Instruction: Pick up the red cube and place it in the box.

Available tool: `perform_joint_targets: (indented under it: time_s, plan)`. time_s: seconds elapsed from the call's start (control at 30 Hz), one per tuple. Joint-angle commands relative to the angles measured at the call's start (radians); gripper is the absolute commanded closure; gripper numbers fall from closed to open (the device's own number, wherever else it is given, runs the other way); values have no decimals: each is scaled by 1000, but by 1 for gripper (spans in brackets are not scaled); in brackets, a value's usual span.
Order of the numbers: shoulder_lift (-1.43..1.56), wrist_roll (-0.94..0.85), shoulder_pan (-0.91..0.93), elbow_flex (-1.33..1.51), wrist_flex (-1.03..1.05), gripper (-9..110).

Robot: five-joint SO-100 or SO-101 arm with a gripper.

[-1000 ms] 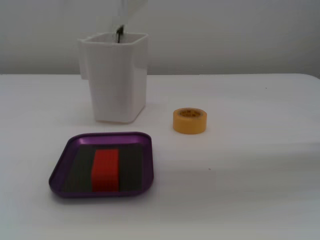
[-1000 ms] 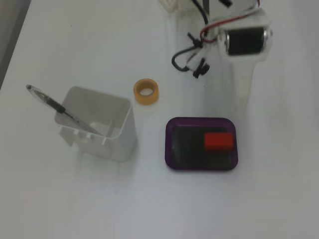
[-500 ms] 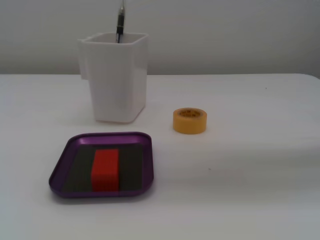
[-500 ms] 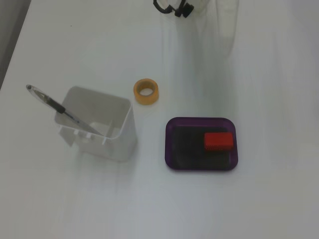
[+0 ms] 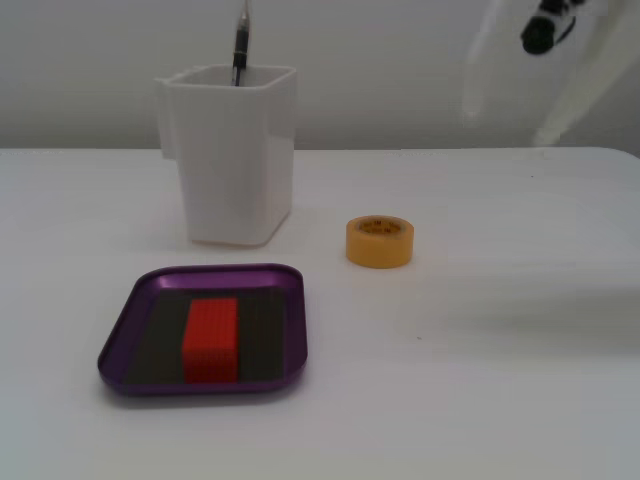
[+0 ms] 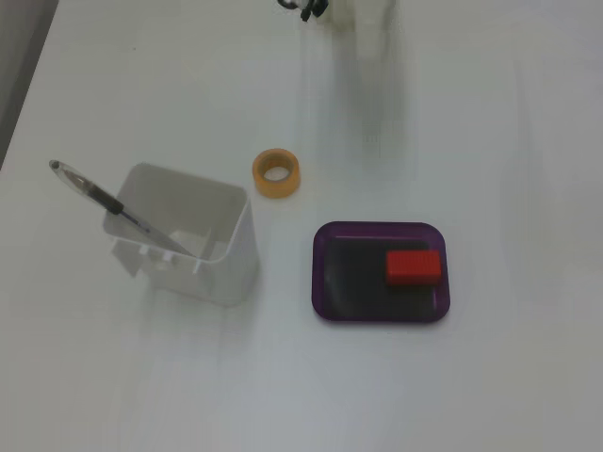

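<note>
The red cube (image 5: 211,339) lies flat inside the purple box (image 5: 124,337), on its dark bottom, toward the front. In a fixed view from above, the cube (image 6: 414,266) sits in the right half of the box (image 6: 325,273). My white gripper (image 5: 510,85) is a motion-blurred shape high at the top right, well above the table and far from the box. In the view from above only a faint blur of the arm (image 6: 363,19) shows at the top edge. Nothing shows in the gripper. Its jaws are too smeared to read.
A tall white square container (image 5: 235,160) with a pen (image 5: 240,45) in it stands behind the box. A yellow tape roll (image 5: 380,241) lies to the right of the container. Both show from above, the container (image 6: 193,250) left of the box and the roll (image 6: 276,173) behind it.
</note>
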Motion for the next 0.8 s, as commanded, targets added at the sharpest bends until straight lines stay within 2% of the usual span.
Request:
perform_joint_targets:
  time_s: [0.0, 0.13, 0.47, 0.77]
  plan:
    - [262, -5, 37, 307, -186, 87]
    - [528, -5, 57, 551, -261, 87]
    - [1069, -3, 55, 911, -224, 87]
    - [1054, -2, 48, 971, -183, 87]
